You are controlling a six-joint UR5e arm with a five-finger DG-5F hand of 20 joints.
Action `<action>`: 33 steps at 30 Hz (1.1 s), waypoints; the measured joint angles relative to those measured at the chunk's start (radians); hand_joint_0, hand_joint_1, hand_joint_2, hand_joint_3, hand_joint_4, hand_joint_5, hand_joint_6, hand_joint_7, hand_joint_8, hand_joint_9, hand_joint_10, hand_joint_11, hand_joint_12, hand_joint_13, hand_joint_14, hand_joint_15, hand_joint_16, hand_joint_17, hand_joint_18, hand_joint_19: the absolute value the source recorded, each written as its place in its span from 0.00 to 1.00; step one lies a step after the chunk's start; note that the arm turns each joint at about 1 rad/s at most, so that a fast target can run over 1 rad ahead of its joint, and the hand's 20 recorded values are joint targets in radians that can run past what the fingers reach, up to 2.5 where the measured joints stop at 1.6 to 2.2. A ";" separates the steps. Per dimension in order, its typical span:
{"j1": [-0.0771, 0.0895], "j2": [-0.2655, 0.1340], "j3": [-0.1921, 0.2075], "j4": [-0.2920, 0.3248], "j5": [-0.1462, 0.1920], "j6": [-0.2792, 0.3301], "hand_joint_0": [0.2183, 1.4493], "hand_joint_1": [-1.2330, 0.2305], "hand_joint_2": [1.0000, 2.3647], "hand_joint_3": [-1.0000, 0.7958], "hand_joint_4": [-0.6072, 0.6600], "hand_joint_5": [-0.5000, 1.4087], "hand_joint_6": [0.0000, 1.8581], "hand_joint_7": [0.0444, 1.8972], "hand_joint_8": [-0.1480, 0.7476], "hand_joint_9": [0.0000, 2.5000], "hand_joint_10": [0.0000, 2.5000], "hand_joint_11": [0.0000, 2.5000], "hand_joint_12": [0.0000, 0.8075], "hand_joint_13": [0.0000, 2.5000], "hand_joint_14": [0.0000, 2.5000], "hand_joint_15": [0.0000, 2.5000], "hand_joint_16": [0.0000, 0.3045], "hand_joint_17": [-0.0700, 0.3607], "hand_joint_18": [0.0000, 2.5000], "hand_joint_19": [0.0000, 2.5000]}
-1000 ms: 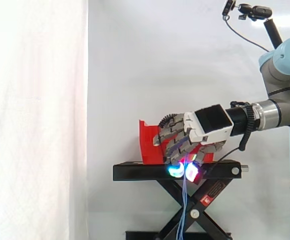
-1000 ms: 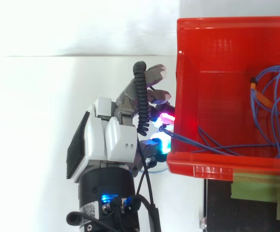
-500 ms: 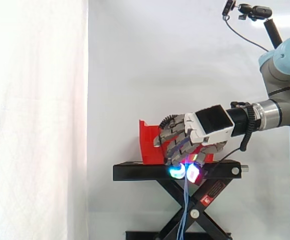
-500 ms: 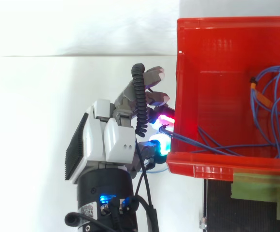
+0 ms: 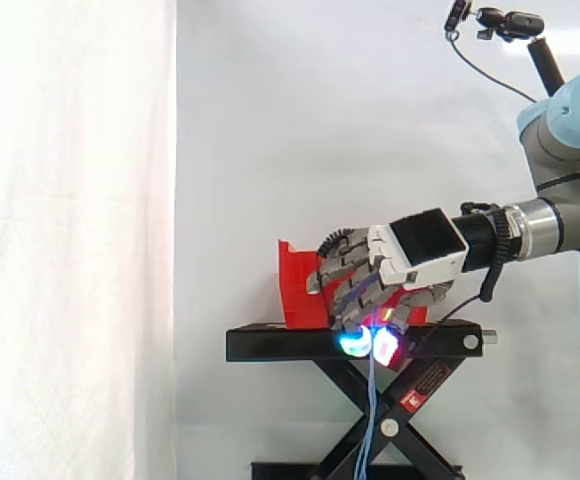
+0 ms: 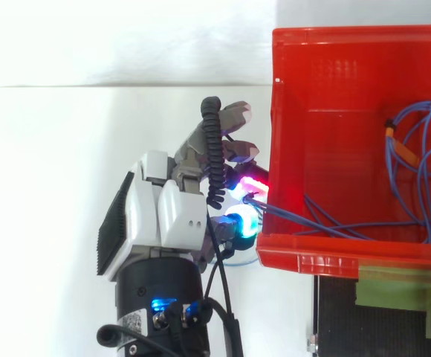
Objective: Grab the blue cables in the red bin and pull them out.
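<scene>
Top view: curled fingers (image 6: 242, 223) of the hand (image 6: 167, 216) pinch blue cables (image 6: 327, 223) just outside the red bin (image 6: 327, 82).

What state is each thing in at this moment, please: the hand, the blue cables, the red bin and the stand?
hand: mostly open, fingers pinching the blue cables just outside the bin.
blue cables: mostly looped in the bin, some strands drawn over its wall, hanging below the hand.
red bin: open-topped, sitting on the stand.
black stand: raised, level.
</scene>
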 measured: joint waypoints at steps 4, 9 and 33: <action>0.001 0.000 0.010 -0.001 0.000 0.039 0.57 0.24 0.00 0.00 0.59 0.79 0.04 0.50 0.47 0.40 0.01 0.21 0.43 0.26 0.01 0.13 0.16 0.41 0.24 0.20; 0.001 0.000 0.014 -0.002 0.000 0.143 0.57 0.24 0.00 0.00 0.59 0.79 0.04 0.50 0.47 0.40 0.01 0.21 0.43 0.26 0.01 0.13 0.16 0.41 0.25 0.20; 0.008 0.000 0.014 -0.022 0.005 0.659 0.57 0.24 0.00 0.00 0.59 0.78 0.06 0.49 0.47 0.40 0.01 0.21 0.42 0.26 0.01 0.13 0.16 0.41 0.25 0.20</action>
